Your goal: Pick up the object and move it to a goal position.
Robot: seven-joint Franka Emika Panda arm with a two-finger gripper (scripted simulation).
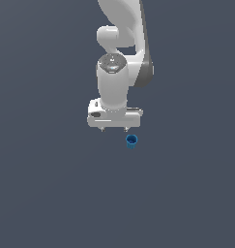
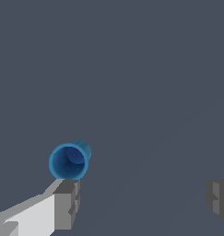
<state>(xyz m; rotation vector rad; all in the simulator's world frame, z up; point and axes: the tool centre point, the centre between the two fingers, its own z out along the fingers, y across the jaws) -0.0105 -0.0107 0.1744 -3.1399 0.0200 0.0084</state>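
Blue cup (image 1: 131, 141): one on the plain dark floor (image 1: 51, 193), below and just toward the exterior view's right of the single white gripper (image 1: 114, 129).

One arm (image 1: 123, 43) hangs over the scene, its two fingers spread wide with nothing between them. In the wrist view the cup (image 2: 68, 160) shows its open mouth, lying just beyond one grey fingertip (image 2: 67, 204), outside the gap; whether they touch is unclear. The other fingertip (image 2: 218, 198) sits well apart.
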